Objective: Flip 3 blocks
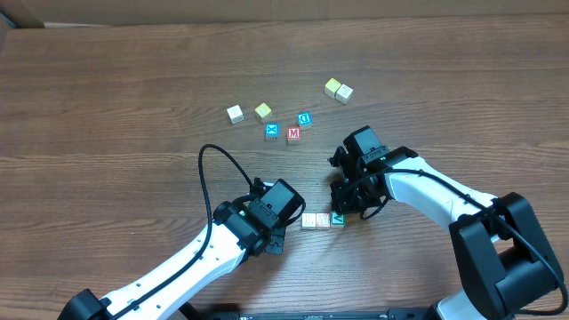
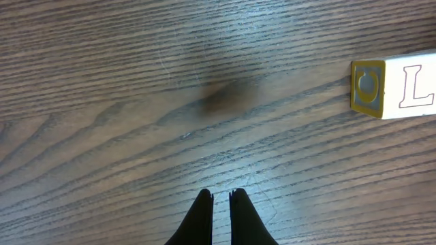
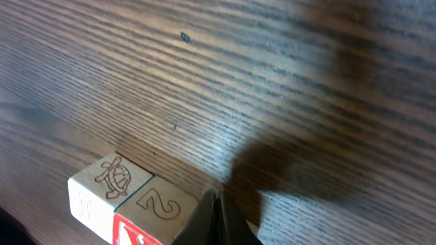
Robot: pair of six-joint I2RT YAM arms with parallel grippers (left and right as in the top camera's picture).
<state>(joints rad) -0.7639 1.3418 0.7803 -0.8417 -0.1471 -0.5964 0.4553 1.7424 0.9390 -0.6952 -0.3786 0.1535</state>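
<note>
Dark brown wood-grain tabletop (image 1: pixel 107 98) fills all three views. Near its front centre lies the row of three small wooden alphabet cubes (image 1: pixel 323 220), side faces touching: two pale-topped cubes and, at the right end, the green-topped cube (image 1: pixel 338 218). My left gripper (image 2: pixel 219 201) has its black fingers pressed together on nothing, with the tips over bare wood just left of the row. In its wrist view the pale cube with a yellow-framed side and an outlined L (image 2: pixel 395 85) sits well to the right, cropped by the frame edge, with open table between. My right gripper (image 3: pixel 216 204) is likewise closed to a point and empty. Its tip is just beside a corner of the cube engraved with a 2 (image 3: pixel 163 204), which shows a red side face and abuts the turtle-engraved cube (image 3: pixel 112 180); contact cannot be determined. Well behind the row stand a white cube (image 1: pixel 235 114), a yellow-green cube (image 1: pixel 263 111), a blue X cube (image 1: pixel 272 132), a red M cube (image 1: pixel 293 134), a blue D cube (image 1: pixel 304 118) and a touching pale pair (image 1: pixel 338 90), with open wood between them and both grippers.
</note>
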